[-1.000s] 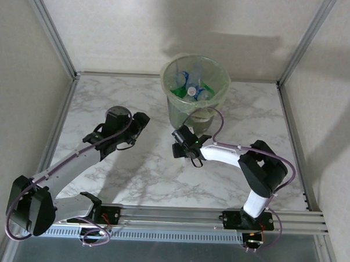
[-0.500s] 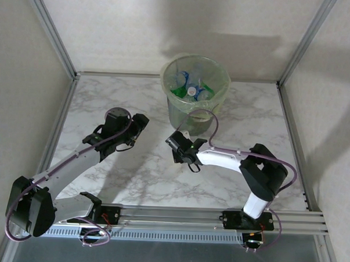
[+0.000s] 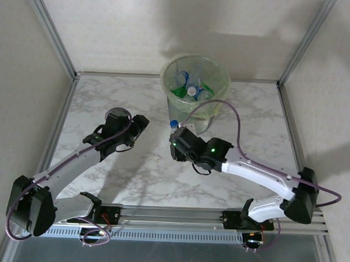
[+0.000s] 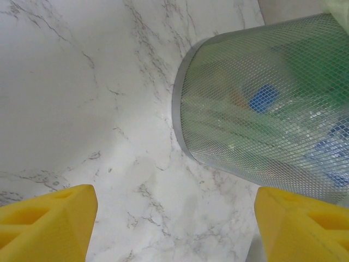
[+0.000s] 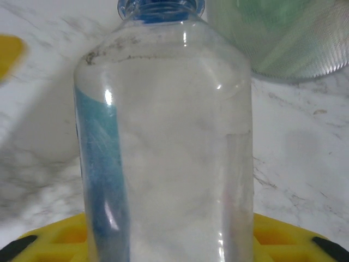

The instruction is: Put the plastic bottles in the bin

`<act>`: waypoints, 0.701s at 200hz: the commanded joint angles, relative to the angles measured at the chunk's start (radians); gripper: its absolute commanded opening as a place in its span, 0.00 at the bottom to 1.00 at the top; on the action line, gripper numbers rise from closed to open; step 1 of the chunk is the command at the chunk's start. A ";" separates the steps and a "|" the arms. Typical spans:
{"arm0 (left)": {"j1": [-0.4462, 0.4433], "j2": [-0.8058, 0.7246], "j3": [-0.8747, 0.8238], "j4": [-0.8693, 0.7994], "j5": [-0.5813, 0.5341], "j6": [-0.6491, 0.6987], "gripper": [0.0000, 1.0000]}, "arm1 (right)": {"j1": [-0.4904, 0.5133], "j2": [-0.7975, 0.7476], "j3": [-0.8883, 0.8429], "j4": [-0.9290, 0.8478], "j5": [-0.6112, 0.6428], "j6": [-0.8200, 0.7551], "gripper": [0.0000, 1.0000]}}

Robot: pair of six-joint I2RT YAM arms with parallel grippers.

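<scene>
**Right gripper** (image 3: 176, 138): clenched on a clear bottle (image 5: 163, 136) with a blue label strip and a blue cap. The yellow fingers (image 5: 278, 234) sat on either side of its body. The cap pointed away from the wrist toward the bin (image 3: 194, 85). Seen from above, this bottle sat just beside the bin's lower wall, on its near-left side. The bottle was lifted off the marble table.

**Left gripper** (image 4: 174, 229): released, jaws spread, nothing between the fingers (image 4: 43, 218). It hung over bare table, left of the bin and apart from it.

**Bin:** upright at the far middle of the table, with a pale green liner folded over its rim. Several bottles (image 3: 191, 90) lay inside, with blue and green showing among them.
</scene>
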State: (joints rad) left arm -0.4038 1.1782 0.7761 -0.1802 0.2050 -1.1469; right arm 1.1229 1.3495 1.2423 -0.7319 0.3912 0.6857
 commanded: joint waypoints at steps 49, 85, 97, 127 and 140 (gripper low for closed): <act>-0.002 0.060 0.081 -0.021 -0.024 0.049 0.76 | -0.133 0.043 0.644 -0.292 0.227 -0.030 0.46; -0.010 0.065 0.092 -0.025 -0.024 0.049 0.75 | -0.340 0.208 0.908 -0.323 0.102 -0.116 0.46; -0.010 0.061 0.095 -0.032 -0.027 0.052 0.75 | -0.382 0.275 0.994 -0.353 0.087 -0.133 0.46; -0.010 0.054 0.100 -0.041 -0.023 0.056 0.76 | -0.436 0.376 1.067 -0.369 0.079 -0.169 0.45; -0.010 0.054 0.106 -0.050 -0.025 0.062 0.75 | -0.478 0.387 1.049 -0.357 0.066 -0.173 0.45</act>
State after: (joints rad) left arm -0.4088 1.2343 0.8440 -0.1936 0.1970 -1.1137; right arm 0.6933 1.7134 2.2818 -1.0504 0.4873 0.5594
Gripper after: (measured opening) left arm 0.754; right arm 0.457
